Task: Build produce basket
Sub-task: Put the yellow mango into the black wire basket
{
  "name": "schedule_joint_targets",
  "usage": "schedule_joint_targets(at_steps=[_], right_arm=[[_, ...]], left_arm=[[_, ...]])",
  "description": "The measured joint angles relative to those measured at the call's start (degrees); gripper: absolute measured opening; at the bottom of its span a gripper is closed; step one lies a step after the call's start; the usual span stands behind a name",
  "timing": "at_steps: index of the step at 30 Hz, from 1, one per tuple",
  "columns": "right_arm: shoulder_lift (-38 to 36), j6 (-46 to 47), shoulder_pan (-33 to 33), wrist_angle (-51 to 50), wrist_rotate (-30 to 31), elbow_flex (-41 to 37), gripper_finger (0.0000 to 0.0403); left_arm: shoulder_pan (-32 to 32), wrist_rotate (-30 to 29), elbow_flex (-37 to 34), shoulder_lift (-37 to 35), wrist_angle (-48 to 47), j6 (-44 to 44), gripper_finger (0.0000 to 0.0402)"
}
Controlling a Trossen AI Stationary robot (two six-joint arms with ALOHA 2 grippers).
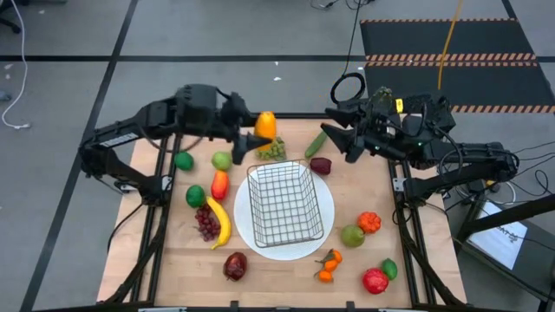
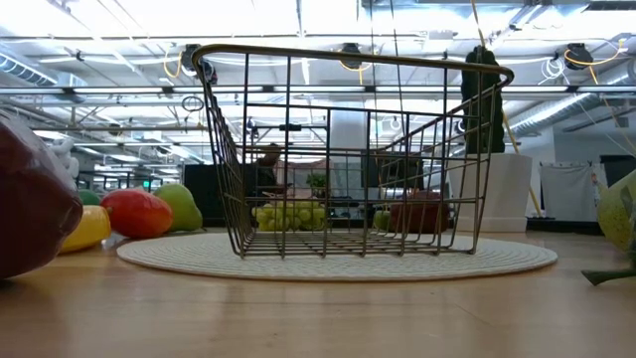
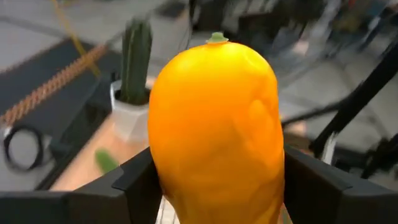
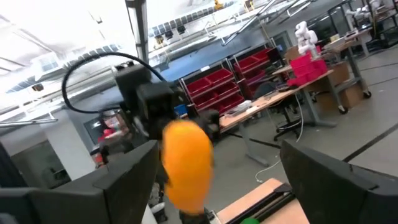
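Left gripper [image 1: 252,139] pinching an orange pepper [image 1: 265,124], held aloft over the table's far edge, just left of the green grapes [image 1: 272,149] — in its wrist view both fingers [image 3: 134,183] press the pepper's smooth flanks at its widest part, stem up. Right gripper [image 1: 341,137] spread and empty, raised at the far right, pointing toward the pepper, with the cucumber [image 1: 315,143] and a dark red fruit [image 1: 321,165] on the table below it. Basket [image 1: 284,203] sits mid-table on a white plate [image 1: 326,227], nothing in it yet. Banana [image 1: 218,222], purple grapes [image 1: 206,223] and a red-orange fruit [image 1: 219,184] lie left of the plate; tangerines [image 1: 328,264] and a tomato [image 1: 369,222] to its near right. Judgement: the pepper looks like light hollow plastic — stiff, glossy, so likely slippery; a grip across the broad middle seems safest, since the taper toward either end could let it squirt out. Basket wire is thin and light; a careless drop might nudge it off the plate.
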Motion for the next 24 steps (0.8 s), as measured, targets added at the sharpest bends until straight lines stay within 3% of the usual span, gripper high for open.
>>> schedule_joint_targets(at_steps=[10,24], right_arm=[[-1.0,-1.3,0.0,-1.9,-0.1,0.0,0.0332],[-11.0,-6.7,-0.2,-15.3,-0.1,0.0,0.0332]], left_arm=[[-0.2,-0.4,-0.1,7.2,-5.6,2.4,0.0275],[-3.8,-0.3,-0.1,20.3,-12.0,2.4,0.0278]])
